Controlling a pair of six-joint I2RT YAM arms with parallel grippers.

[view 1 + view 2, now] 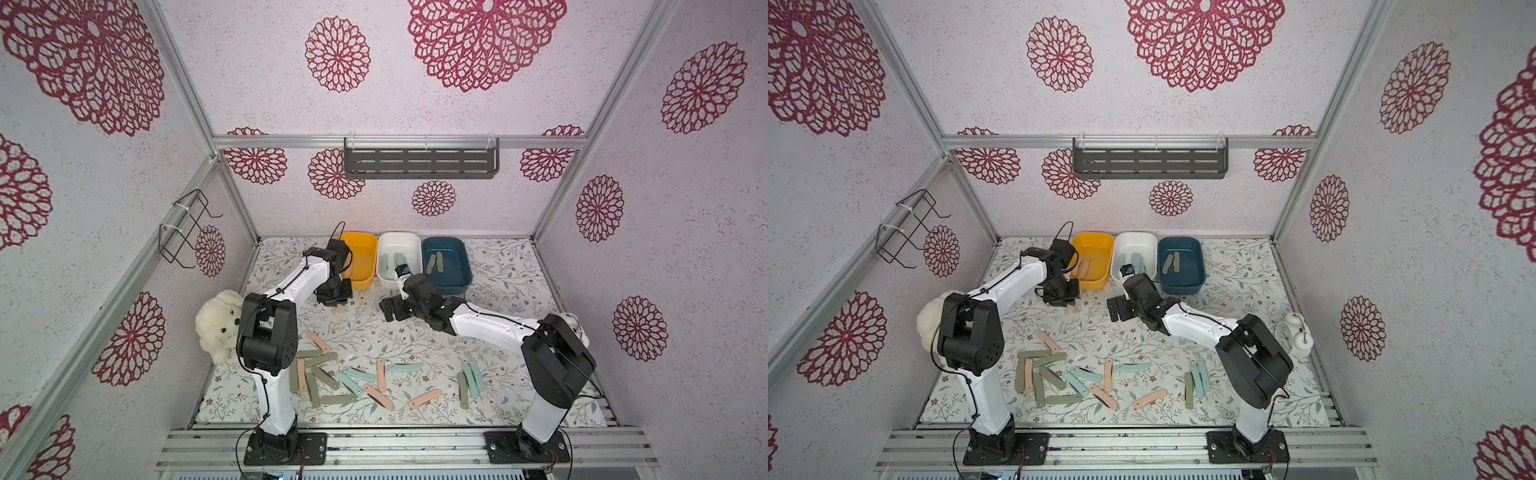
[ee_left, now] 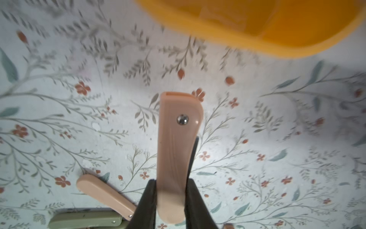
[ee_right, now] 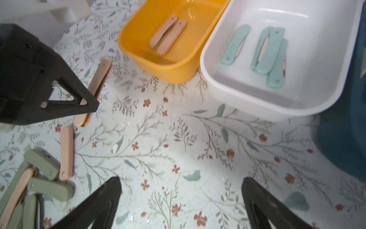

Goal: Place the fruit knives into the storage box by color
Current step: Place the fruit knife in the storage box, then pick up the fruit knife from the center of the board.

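Clamping a pink knife beside the yellow bin, the left gripper faces the wide-spread right gripper.

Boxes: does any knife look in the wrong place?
Nothing stands out: pink knives lie in the yellow box, teal ones in the white box, olive ones in the blue box. Unsorted ones lie jumbled on the table.

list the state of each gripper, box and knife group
left gripper, shut on pink knife
right gripper, open, empty
yellow box, holds pink knives
white box, holds teal knives
blue box, holds olive knives
loose knives, lying mixed on table
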